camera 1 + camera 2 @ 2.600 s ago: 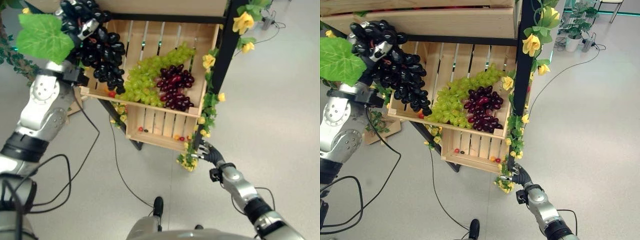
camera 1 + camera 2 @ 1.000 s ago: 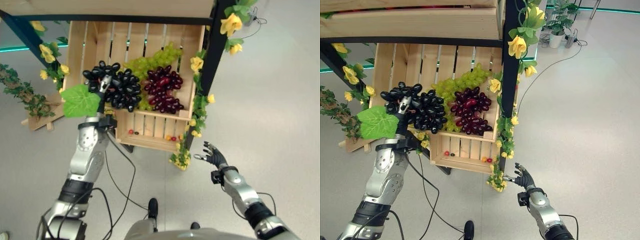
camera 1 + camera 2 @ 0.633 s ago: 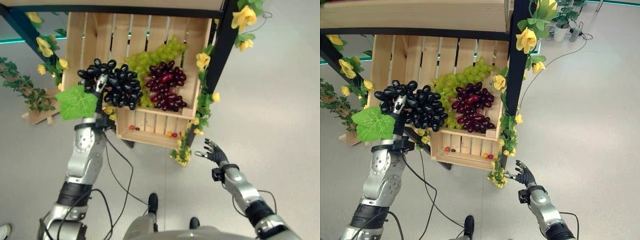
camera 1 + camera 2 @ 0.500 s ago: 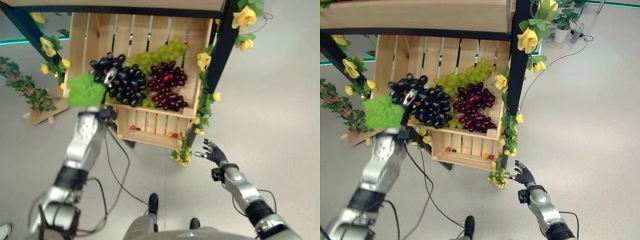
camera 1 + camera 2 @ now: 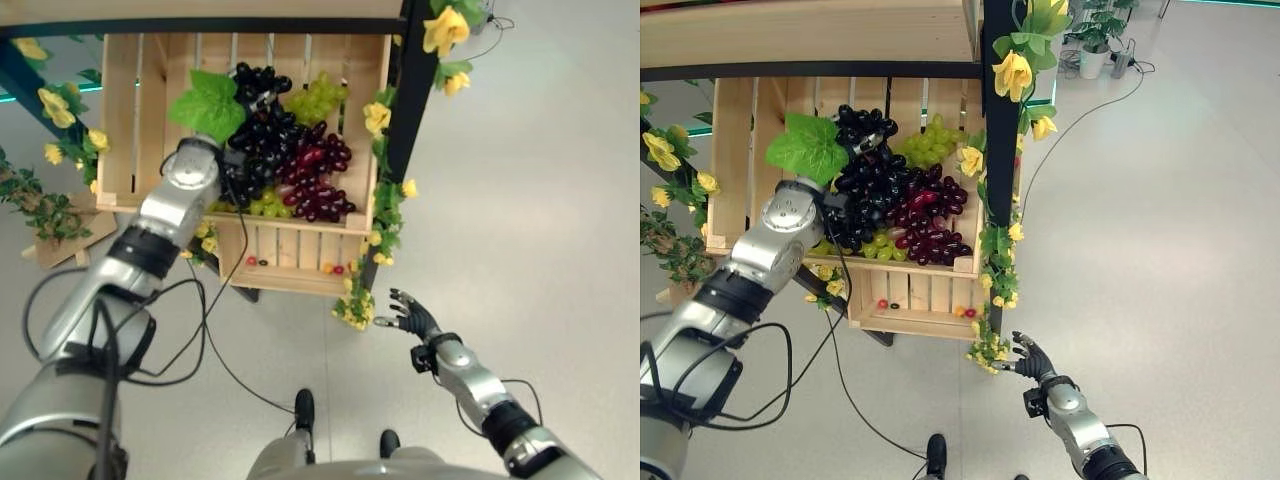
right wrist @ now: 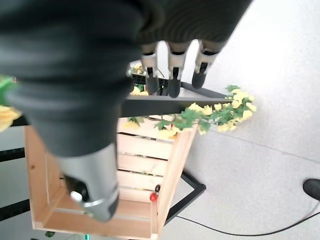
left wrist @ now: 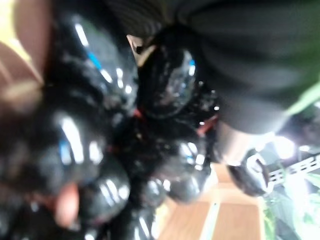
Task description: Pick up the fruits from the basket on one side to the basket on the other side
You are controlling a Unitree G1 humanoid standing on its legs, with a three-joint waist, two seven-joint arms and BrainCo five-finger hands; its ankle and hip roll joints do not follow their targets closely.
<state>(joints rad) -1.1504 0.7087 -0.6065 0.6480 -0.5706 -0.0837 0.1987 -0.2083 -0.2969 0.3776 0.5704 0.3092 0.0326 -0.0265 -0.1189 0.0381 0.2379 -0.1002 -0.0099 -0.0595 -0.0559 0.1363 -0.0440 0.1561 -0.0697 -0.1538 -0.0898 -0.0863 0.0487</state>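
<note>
A bunch of black grapes (image 5: 255, 135) with a big green leaf (image 5: 208, 103) hangs over the upper wooden crate (image 5: 125, 130), touching the red grapes (image 5: 318, 178) and green grapes (image 5: 322, 97) that lie in it. My left hand (image 5: 868, 143) is shut on the top of the black bunch; in the left wrist view the black grapes (image 7: 100, 145) press close against it. My right hand (image 5: 405, 312) hovers low above the floor beside the flower garland, its fingers (image 6: 170, 70) straight and holding nothing.
A lower crate (image 5: 290, 280) under the first one holds a few small red and orange fruits (image 6: 153, 197). A black post (image 5: 410, 90) wound with yellow flowers (image 5: 380, 200) stands at the crates' right edge. Grey floor spreads to the right.
My left arm has carried the black bunch from the crate's left edge in over the crate, onto the other grapes. The camera has shifted. My right hand has stayed low and open.
</note>
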